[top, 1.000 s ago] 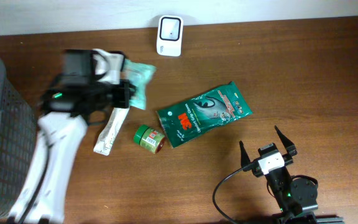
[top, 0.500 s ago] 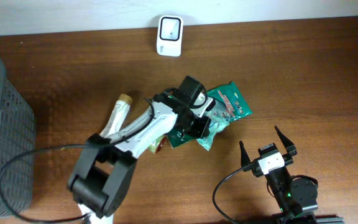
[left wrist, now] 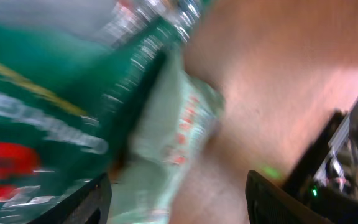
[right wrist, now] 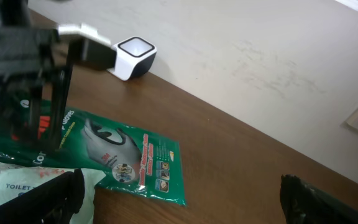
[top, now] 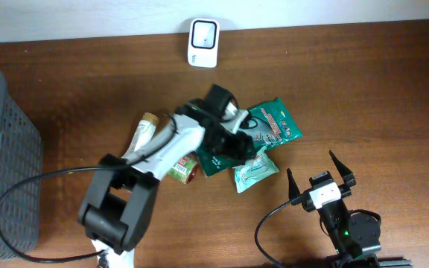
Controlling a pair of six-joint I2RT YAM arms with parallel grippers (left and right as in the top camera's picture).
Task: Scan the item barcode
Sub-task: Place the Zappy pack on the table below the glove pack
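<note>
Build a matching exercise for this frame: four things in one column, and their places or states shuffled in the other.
Things:
1. white scanner
2. grey basket
3. pale green packet
4. right gripper

Places or states, as seen in the overhead view:
A. open and empty, lower right
B. lying flat against the dark green pack
C. far left
D. top centre, farthest from the robot

Pairs: 1-D, 2-C, 3-B, 4-A.
</note>
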